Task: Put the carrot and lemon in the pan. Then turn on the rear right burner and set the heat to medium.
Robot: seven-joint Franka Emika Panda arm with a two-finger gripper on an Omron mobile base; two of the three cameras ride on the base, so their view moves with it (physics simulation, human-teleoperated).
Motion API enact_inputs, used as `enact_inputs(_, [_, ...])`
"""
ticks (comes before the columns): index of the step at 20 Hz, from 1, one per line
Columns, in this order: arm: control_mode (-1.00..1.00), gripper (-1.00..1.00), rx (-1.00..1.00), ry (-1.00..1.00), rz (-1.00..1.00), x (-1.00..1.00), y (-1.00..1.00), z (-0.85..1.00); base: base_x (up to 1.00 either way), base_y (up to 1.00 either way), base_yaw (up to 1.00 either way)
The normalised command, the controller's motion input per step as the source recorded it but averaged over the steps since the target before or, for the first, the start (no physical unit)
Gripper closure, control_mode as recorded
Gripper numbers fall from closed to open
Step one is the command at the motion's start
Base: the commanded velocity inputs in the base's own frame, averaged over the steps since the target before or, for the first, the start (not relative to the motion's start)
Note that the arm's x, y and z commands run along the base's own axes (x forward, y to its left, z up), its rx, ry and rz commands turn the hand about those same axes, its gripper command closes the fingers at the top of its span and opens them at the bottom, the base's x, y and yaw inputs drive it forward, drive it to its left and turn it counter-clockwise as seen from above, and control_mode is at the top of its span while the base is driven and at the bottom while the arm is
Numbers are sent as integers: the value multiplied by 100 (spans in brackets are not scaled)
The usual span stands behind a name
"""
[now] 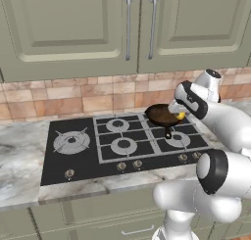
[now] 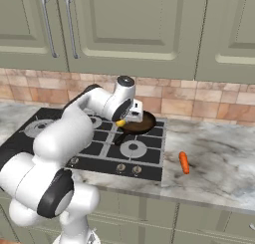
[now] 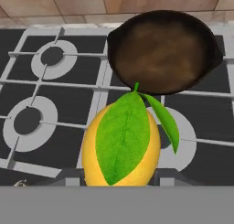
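Two-finger gripper (image 2: 122, 121) clamping round bright yellow lemon (image 3: 121, 147), hovering beside dark shallow frying pan (image 3: 164, 51) for drop; slim orange carrot (image 2: 184, 162) waiting on marble counter (image 2: 219, 163).

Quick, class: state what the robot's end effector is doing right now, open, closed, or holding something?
End effector: closed on the lemon, carried above the stove just short of the pan.

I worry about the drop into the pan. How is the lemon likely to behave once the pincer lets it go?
The lemon looks rounded and smooth, so it will probably roll a little on landing. The pan has a raised rim, which should likely stop it. Its skin looks firm, so the pincer probably won't squash it, though it might slip.
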Motion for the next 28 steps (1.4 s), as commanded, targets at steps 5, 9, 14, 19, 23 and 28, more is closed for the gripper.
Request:
enact_inputs(5, [-100,100,0,0,0,27,-1,-4,0,0,0])
enact_inputs(9, [-100,100,0,0,0,13,0,-11,0,0,0])
enact_inputs(14, [-100,100,0,0,0,21,0,-24,0,0,0])
enact_inputs(19, [-100,100,0,0,0,26,0,-21,0,0,0])
enact_inputs(23, [-100,100,0,0,0,33,0,-6,0,0,0])
enact_inputs(28, [-100,100,0,0,0,25,-6,-5,0,0,0])
